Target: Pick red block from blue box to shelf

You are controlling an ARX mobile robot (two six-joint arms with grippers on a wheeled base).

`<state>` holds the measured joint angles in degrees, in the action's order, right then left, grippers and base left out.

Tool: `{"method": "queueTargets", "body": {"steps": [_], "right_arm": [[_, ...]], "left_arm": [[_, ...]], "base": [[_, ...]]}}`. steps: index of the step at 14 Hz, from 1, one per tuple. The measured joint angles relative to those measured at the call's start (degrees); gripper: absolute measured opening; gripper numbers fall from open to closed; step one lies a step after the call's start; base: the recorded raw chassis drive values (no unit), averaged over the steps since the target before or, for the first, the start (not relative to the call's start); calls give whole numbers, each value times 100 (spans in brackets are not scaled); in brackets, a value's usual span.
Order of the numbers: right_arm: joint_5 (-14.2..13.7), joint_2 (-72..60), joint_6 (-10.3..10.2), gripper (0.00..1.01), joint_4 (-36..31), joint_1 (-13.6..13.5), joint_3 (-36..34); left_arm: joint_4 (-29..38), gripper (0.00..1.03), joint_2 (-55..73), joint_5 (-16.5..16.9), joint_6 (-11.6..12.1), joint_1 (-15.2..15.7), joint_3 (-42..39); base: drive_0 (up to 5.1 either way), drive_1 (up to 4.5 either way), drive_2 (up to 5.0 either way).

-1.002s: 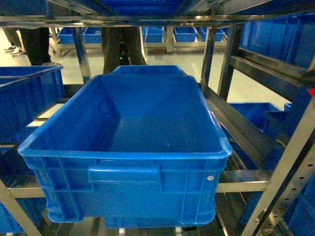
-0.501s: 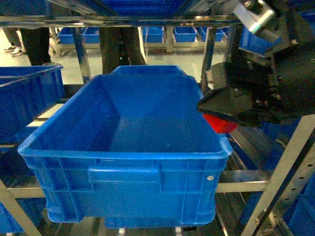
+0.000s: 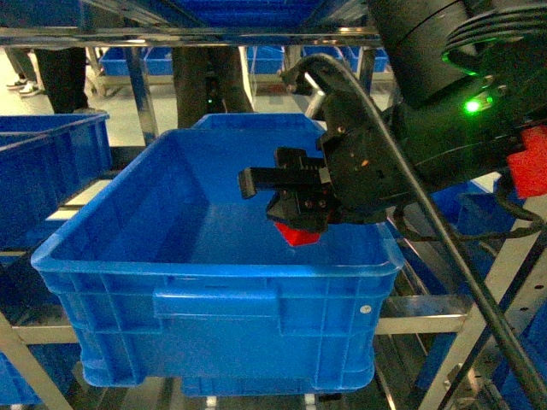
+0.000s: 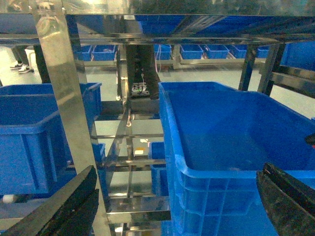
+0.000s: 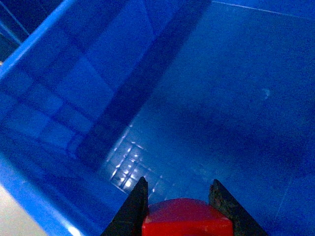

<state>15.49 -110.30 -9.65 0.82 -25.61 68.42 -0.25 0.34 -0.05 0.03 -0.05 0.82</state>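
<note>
Swung leftward and lower since half a second ago: right gripper (image 3: 297, 224) now out over the open middle of the dark blue ribbed crate (image 3: 214, 269), no longer beside its right rim, and a second ago not in the head view at all. Closed on the red block (image 3: 299, 233), jaws narrowed to the block's width, one dark finger (image 5: 132, 209) pressed against each side in the right wrist view, red block (image 5: 187, 222) seated between them at the bottom edge of that picture. Held apart from the crate's walls, with the gridded crate floor (image 5: 206, 113) well beyond it; not resting on anything. Bulky black arm (image 3: 410, 154) stretched in from the upper right, thick cable looped over it, small green light (image 3: 470, 106) glowing on its housing. Dark blue ribbed crate seated on a tier of the shelf (image 3: 491, 295), silvery perforated uprights on either side. Left gripper (image 4: 174, 209) spread wide, nothing between its two black fingers (image 4: 64, 209), low and in front of the same crate's near left corner (image 4: 170, 128), beside a shelf upright (image 4: 64, 98). More blue crates (image 3: 51, 162) on the shelf to the left and behind.
</note>
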Motion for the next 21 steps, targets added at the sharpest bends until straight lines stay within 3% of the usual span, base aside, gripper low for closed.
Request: {"method": "queueTargets", "body": {"steps": [6, 10, 11, 13, 16, 18, 21], "right_arm": [[-640, -1156, 282, 28, 315, -291, 1325], [-1119, -1567, 479, 28, 297, -243, 1473], [-1156, -1578, 448, 37, 210, -205, 1541], [-872, -1526, 354, 62, -168, -205, 1526], [-614, -935, 234, 100, -697, -166, 946], [-614, -662, 208, 98, -758, -46, 645], [-323, -92, 127, 98, -861, 125, -195]], "left_arm": [[0, 98, 0, 0, 0, 0, 0], [2, 98, 0, 0, 0, 0, 0], [0, 98, 0, 0, 0, 0, 0], [2, 98, 0, 2, -2, 0, 0], [0, 98, 0, 2, 0, 0, 0], [2, 98, 0, 2, 0, 0, 0], [0, 98, 0, 0, -2, 0, 0]], "base": [[0, 0, 0], [0, 0, 0], [0, 0, 0], [0, 0, 0], [0, 0, 0], [0, 0, 0], [0, 0, 0]]}}
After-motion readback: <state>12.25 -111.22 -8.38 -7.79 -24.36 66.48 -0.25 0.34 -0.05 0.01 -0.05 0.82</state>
